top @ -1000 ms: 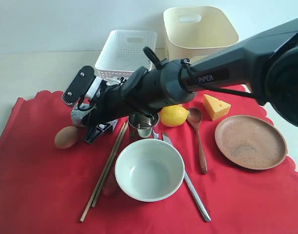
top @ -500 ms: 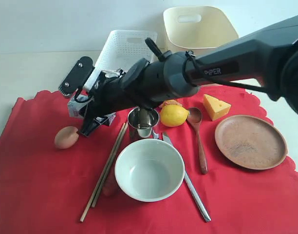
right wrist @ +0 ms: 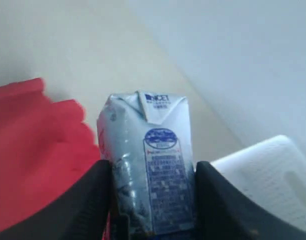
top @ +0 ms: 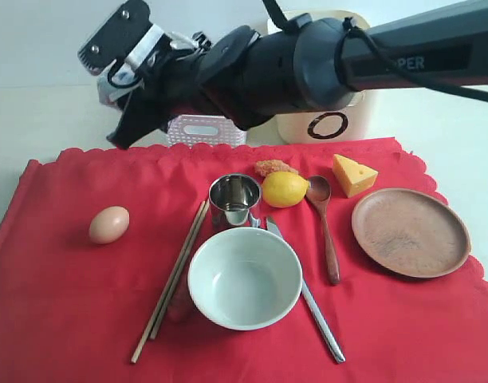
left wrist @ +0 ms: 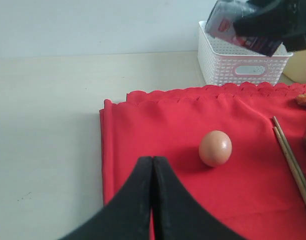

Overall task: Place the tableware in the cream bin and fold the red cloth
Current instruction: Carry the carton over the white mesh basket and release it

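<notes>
The red cloth [top: 61, 295] lies spread flat on the table. On it are the pale bowl [top: 244, 276], steel cup [top: 234, 198], two chopsticks [top: 171, 279], dark wooden spoon [top: 326, 231], steel knife [top: 317, 309] and brown wooden plate [top: 410, 231]. The cream bin [top: 340, 121] stands at the back, mostly hidden behind my right arm. My right gripper [top: 116, 84] hangs high over the back left, shut on the small milk carton [right wrist: 153, 165]. My left gripper [left wrist: 152, 161] is shut and empty, held back from the egg [left wrist: 215, 148], out of the outside camera's view.
A white lattice basket [top: 202, 129] sits behind the cloth, under my right arm. An egg [top: 109, 224], lemon [top: 285, 189], cheese wedge [top: 353, 174] and a brown crumbly bit [top: 274, 167] also lie on the cloth. Bare table lies left of the cloth.
My right gripper has lifted the milk carton off the cloth and carried it up and back, to just left of the white basket. Everything on the cloth stayed put.
</notes>
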